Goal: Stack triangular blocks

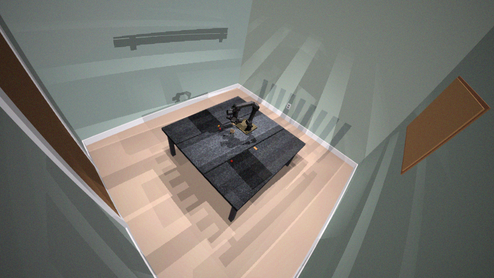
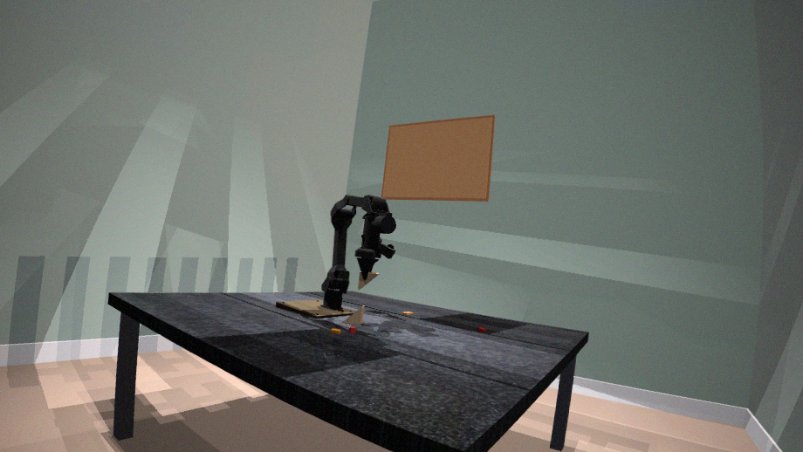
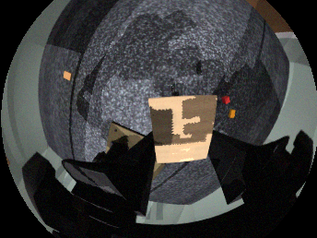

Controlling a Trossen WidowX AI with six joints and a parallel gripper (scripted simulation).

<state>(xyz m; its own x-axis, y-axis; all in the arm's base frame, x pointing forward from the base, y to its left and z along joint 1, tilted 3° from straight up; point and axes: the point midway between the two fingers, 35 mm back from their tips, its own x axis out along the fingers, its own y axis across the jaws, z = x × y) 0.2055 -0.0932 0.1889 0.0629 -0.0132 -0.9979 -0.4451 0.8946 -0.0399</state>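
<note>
My gripper is shut on a tan triangular block and holds it well above the table, pointing down. The second tan triangular block stands on the dark table with its slope up. It is below the held block and a little to one side. In the wrist view it is hidden behind the held block.
The arm's tan base plate lies just behind the standing block. Small orange pieces and red pieces are scattered on the table.
</note>
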